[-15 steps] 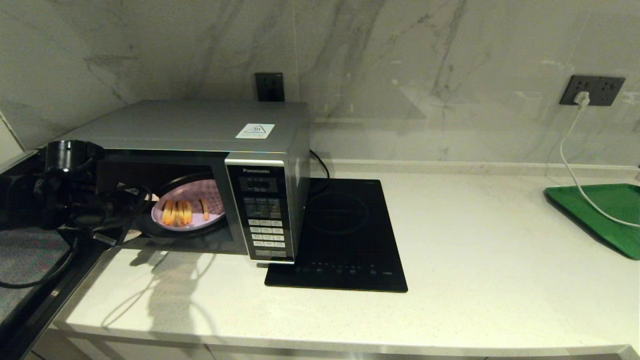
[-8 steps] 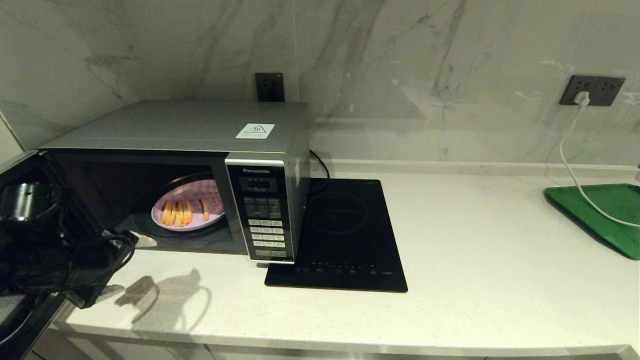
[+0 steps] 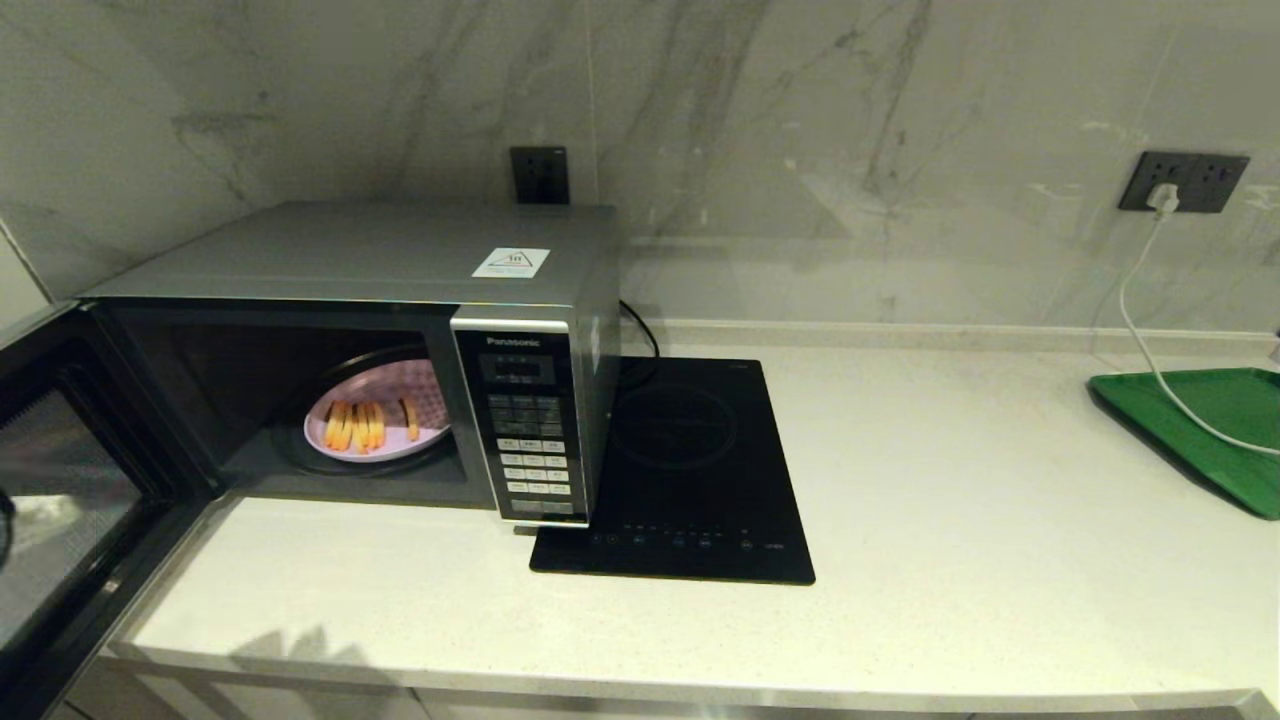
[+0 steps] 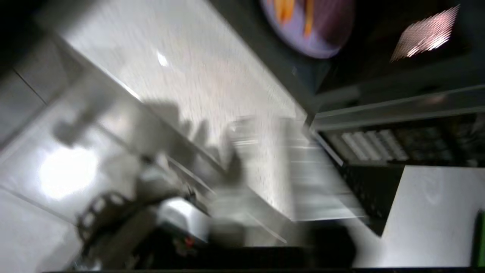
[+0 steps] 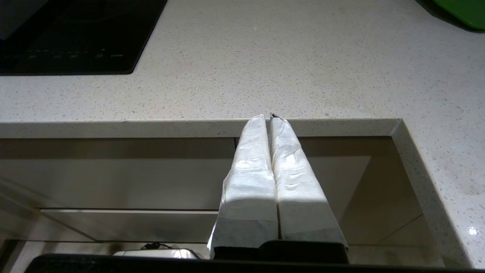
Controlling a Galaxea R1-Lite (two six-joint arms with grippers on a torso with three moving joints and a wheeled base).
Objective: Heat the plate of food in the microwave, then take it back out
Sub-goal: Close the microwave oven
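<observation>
The microwave (image 3: 400, 250) stands at the counter's left end, its dark glass door (image 3: 60, 480) swung wide open to the left. Inside on the turntable sits the lilac plate (image 3: 425, 432) with several orange-yellow fries (image 3: 355, 425). Nothing is touching the plate. My left gripper has left the head view, off to the left by the open door. Its wrist view takes in the plate (image 4: 322, 41) and the counter's front edge from a distance. My right gripper (image 5: 269, 117) is parked above the level of the counter edge, its white-wrapped fingers (image 5: 250, 170) pressed together and empty.
A flat black induction hob (image 3: 680, 470) lies right of the microwave. A green tray (image 3: 1200, 420) sits at the far right with a white cable (image 3: 1150, 340) running across it from a wall socket. The pale counter (image 3: 950, 520) stretches between them.
My left arm has drawn back from the microwave opening, up and to the left, and is now out of the head view. The plate stays inside and the door stays open.
</observation>
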